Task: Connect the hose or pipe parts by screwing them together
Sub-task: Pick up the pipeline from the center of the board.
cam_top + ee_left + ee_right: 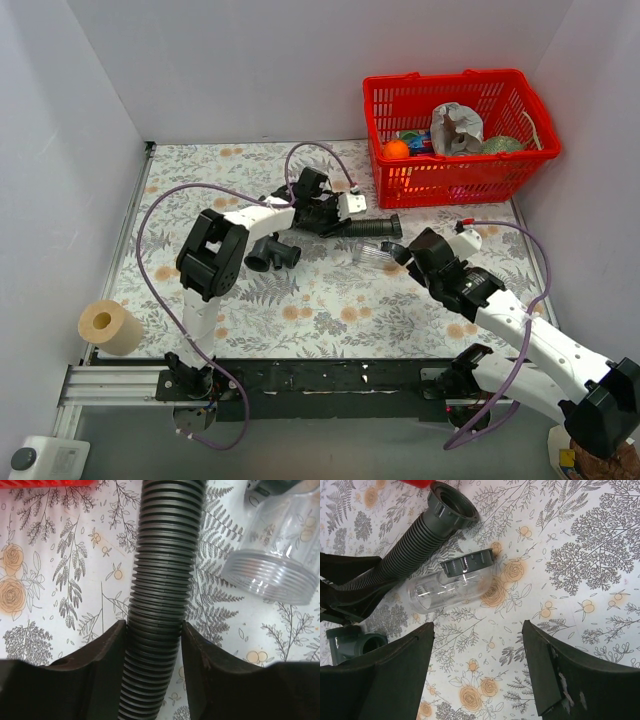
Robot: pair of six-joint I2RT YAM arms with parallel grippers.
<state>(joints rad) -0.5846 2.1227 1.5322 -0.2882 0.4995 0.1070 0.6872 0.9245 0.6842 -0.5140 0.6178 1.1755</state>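
The black ribbed hose (375,228) lies on the flowered cloth, its smooth collar end (452,502) toward the red basket. My left gripper (153,635) is shut on the hose (162,570), both fingers pressed against the ribs. The dark grey T-shaped fitting (270,253) rests under the left arm; a corner of the T-shaped fitting (355,645) shows in the right wrist view. A clear threaded tube with a grey collar (450,582) lies beside the hose (412,550). My right gripper (477,635) is open over bare cloth just short of that tube, holding nothing.
A red basket (455,125) with an orange ball and other items stands at the back right, close to the hose end. A tape roll (110,327) sits at the near left edge. White walls close in the left, back and right sides.
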